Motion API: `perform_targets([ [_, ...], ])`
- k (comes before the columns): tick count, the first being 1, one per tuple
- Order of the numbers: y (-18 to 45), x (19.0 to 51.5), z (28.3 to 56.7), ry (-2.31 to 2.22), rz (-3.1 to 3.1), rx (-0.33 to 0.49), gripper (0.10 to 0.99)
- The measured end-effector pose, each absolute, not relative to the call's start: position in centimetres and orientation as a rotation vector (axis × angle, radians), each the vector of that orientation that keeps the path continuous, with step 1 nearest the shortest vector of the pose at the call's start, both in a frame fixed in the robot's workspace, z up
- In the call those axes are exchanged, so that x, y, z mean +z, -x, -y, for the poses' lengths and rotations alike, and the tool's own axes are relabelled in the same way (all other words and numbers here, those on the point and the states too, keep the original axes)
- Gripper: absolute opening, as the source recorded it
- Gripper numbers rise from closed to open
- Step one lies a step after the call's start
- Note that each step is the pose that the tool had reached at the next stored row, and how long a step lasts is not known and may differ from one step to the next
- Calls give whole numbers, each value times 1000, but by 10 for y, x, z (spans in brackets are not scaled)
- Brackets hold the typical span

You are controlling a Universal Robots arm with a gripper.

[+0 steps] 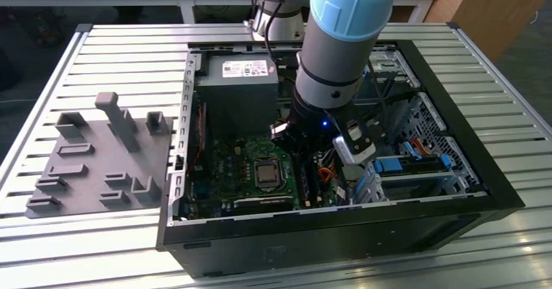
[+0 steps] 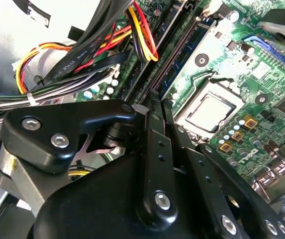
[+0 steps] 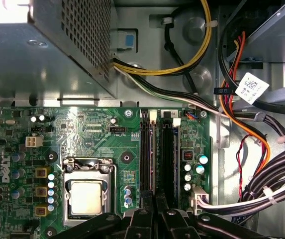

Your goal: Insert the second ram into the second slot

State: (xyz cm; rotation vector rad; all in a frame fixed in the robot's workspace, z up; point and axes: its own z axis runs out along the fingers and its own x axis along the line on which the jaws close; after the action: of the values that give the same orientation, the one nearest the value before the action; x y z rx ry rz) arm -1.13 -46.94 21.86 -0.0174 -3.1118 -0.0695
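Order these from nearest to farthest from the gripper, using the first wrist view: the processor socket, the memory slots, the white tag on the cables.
1. Memory slots, directly ahead of the gripper.
2. Processor socket, beside the slots on the green board.
3. White tag, far off among the cables.

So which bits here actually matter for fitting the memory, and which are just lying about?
In the job: end effector, memory slots, green circuit board.

Just lying about: grey tray, power supply box, processor, cable bundle, blue drive latches.
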Motion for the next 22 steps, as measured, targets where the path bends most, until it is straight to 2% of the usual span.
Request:
perform_targets([
  [22, 11, 219, 469, 23, 3112, -63, 133],
])
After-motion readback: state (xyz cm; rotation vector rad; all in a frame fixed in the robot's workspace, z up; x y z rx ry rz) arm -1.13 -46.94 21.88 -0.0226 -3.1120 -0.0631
